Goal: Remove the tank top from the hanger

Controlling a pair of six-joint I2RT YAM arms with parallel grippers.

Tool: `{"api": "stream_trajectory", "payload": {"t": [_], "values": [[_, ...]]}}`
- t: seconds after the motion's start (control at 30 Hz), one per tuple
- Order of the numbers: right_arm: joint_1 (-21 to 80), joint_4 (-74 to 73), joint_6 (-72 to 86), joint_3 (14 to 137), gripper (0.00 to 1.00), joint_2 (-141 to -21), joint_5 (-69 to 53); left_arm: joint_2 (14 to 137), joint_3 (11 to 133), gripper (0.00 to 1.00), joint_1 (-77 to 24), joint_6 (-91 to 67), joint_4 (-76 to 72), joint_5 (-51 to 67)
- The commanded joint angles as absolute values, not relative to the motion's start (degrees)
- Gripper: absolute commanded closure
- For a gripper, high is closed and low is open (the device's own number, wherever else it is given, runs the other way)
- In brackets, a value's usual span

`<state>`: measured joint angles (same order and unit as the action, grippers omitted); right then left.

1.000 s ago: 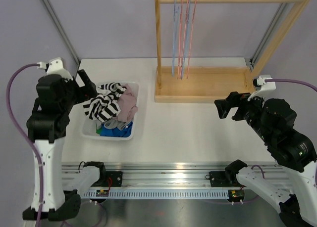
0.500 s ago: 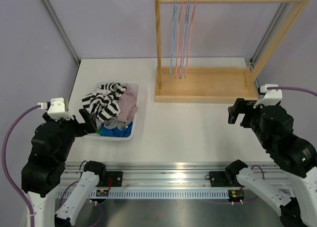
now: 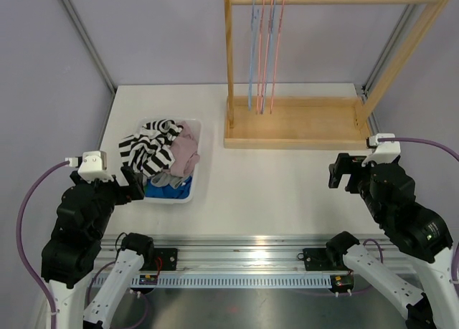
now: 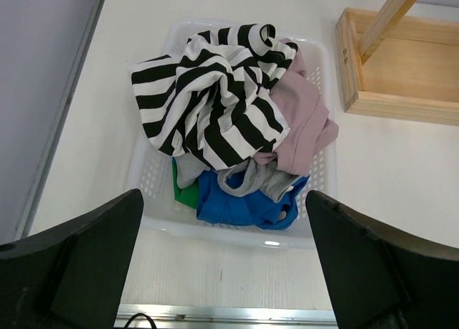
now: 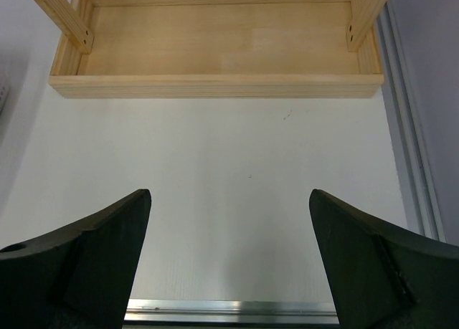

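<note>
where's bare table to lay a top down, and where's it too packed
Bare table runs from the white basket rightward, on the near side of the wooden rack base, plus a strip behind the basket. Crowded: the basket, heaped with clothes.

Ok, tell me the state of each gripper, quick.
Left gripper: jaws open, holding nothing.
Right gripper: jaws open, holding nothing.

A robotics lab test cell: a white bench (image 3: 287,193) boxed in by plain grey screens (image 3: 158,35), a left arm (image 3: 79,221) and a right arm (image 3: 401,207) mounted on an aluminium rail (image 3: 244,250), trailing purple cables (image 3: 419,138), and staged props: a wooden rack (image 3: 294,125) and a laundry basket (image 3: 168,199).
</note>
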<state>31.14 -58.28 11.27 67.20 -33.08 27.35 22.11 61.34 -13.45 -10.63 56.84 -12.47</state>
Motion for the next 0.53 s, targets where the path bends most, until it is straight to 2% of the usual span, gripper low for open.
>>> {"api": "stream_trajectory", "payload": {"t": [0.0,0.5], "values": [[31.5,-53.8,10.3,66.8,0.0,-32.4,27.8,21.1,60.6,0.01,-13.6,-9.7,53.0,-11.9],[31.5,-53.4,10.5,66.4,0.0,-33.0,29.0,21.7,59.6,0.01,-13.6,-10.0,53.0,-14.4]]}}
